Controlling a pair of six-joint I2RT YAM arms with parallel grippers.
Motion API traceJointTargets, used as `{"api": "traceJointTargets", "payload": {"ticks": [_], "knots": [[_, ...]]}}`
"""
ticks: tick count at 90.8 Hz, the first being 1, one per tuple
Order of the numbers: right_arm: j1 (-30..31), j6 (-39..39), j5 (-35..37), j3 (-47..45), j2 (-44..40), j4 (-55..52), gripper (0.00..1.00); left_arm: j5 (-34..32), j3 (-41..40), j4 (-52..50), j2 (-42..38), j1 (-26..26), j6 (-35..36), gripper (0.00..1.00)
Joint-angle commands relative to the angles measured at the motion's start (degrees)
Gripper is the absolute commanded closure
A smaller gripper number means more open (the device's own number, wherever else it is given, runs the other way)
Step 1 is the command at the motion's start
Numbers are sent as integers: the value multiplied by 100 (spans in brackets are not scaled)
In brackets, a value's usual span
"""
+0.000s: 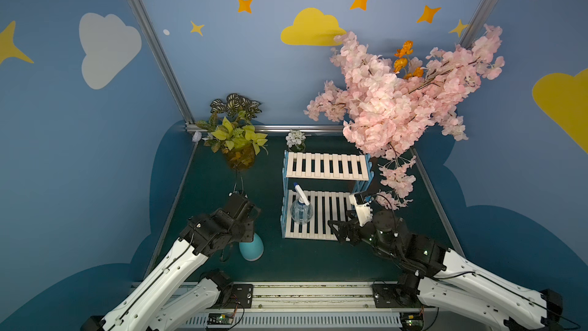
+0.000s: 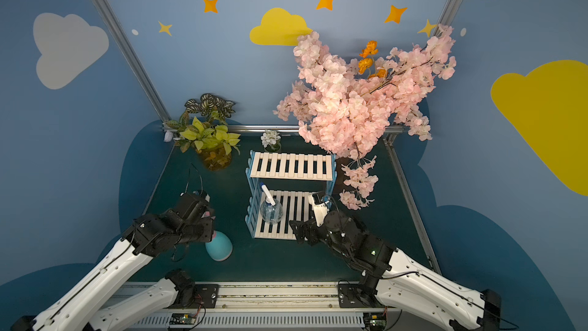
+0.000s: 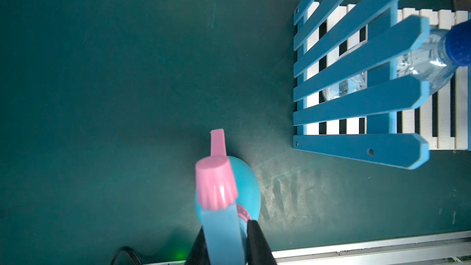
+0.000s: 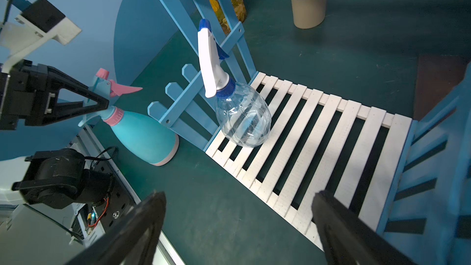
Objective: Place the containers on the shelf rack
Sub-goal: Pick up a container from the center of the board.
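Observation:
A teal egg-shaped spray bottle [image 1: 251,248] [image 2: 219,248] [image 4: 142,136] with a pink-tipped nozzle stands on the green mat, left of the shelf rack [image 1: 327,167] [image 2: 291,165]. My left gripper [image 3: 226,225] [image 4: 104,104] is shut on its spray head just above the pink collar, one black finger on each side. A clear bottle [image 1: 301,211] [image 2: 271,211] [image 4: 243,118] with a white-blue nozzle stands at the left end of the rack's lower shelf. My right gripper [image 1: 334,230] [image 4: 239,195] hangs open over that shelf's front edge, holding nothing.
An amber vase of leafy plants [image 1: 238,154] stands at the back left and a small beige pot of white flowers [image 1: 296,140] behind the rack. A pink blossom branch [image 1: 397,106] overhangs the rack's right end. A metal rail [image 1: 311,294] runs along the mat's front.

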Motion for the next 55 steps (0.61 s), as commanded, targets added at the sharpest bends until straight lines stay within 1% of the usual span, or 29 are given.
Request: {"api": "traceJointTargets", "payload": {"ticks": [1, 10, 20, 29, 39, 48, 55], "knots": [[4, 4, -20, -27, -27, 146, 4, 82, 292, -185, -112, -18, 152, 90], [4, 4, -4, -36, -48, 171, 4, 248, 479, -239, -299, -22, 350, 92], [0, 19, -12, -37, -60, 210, 4, 475, 678, -296, -524, -22, 553, 97], [-1, -3, -13, -22, -84, 201, 4, 741, 974, -471, -616, -22, 822, 97], [-9, -222, 10, -6, -216, 114, 4, 1047, 1405, -859, -547, -24, 1162, 97], [-6, -326, 132, -9, -402, -12, 4, 1567, 1755, -1227, -355, -23, 1590, 98], [-13, -382, 209, -10, -549, -108, 4, 2204, 1883, -1389, -247, -24, 1952, 97]]}}
